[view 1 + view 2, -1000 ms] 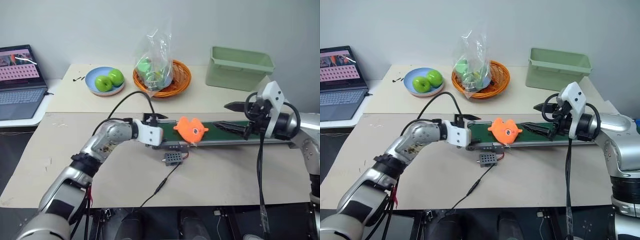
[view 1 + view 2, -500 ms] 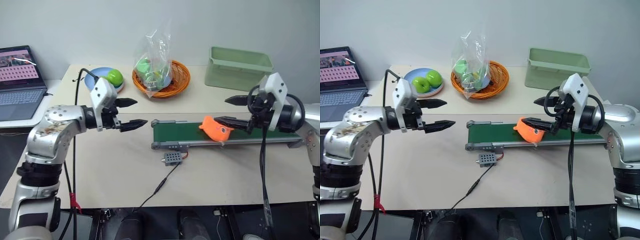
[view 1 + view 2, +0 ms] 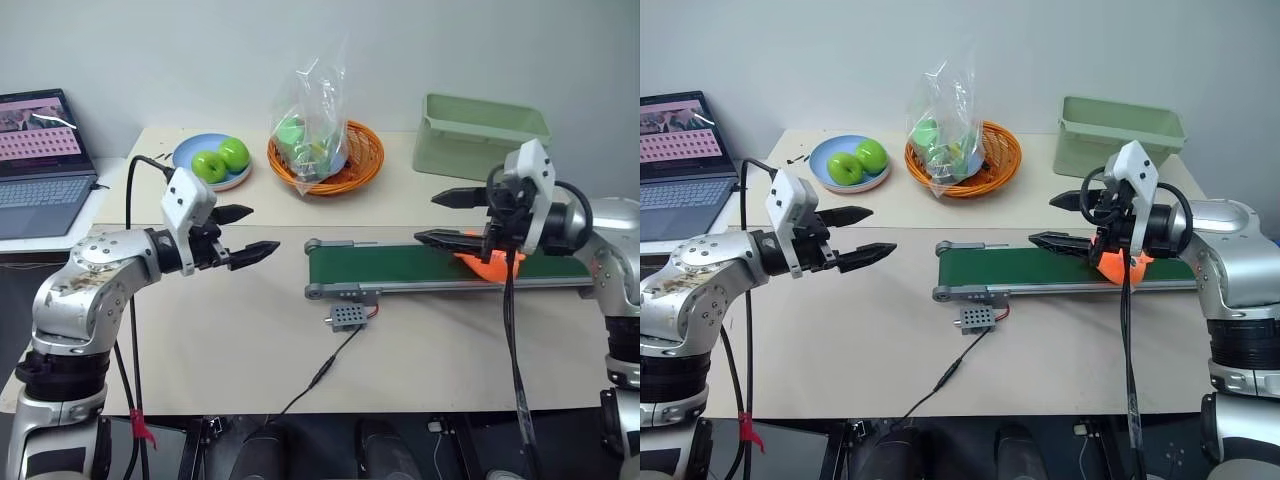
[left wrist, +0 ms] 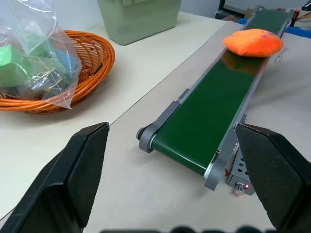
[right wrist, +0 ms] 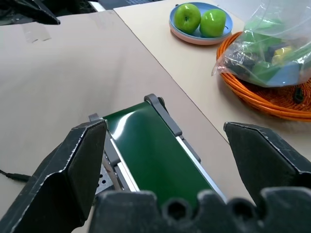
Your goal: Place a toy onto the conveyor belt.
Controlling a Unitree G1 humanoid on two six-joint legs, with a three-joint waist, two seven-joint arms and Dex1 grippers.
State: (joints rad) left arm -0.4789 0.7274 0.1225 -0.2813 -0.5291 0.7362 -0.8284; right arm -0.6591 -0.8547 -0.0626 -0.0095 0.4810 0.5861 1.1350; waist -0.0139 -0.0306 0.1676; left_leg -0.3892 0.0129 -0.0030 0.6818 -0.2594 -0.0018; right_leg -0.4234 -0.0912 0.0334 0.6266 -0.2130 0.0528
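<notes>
The orange toy (image 3: 484, 266) lies on the dark green conveyor belt (image 3: 400, 267), towards its right half, partly hidden behind my right hand. In the left wrist view the toy (image 4: 252, 42) rests on the belt's far part (image 4: 209, 121). My right gripper (image 3: 426, 218) hangs open well above the belt, its fingers pointing left past the toy and holding nothing. My left gripper (image 3: 262, 230) is open and empty, held over the table to the left of the belt's left roller and pointing at it.
At the back stand a blue plate with two green apples (image 3: 212, 162), an orange basket holding a plastic bag (image 3: 325, 150), and a pale green bin (image 3: 485, 135). A laptop (image 3: 35, 165) sits far left. A small grey box with a cable (image 3: 345, 317) lies in front of the belt.
The toy has travelled right along the belt, from near the left end to under my right hand. My left gripper pulled back left from the belt, rose and rolled.
</notes>
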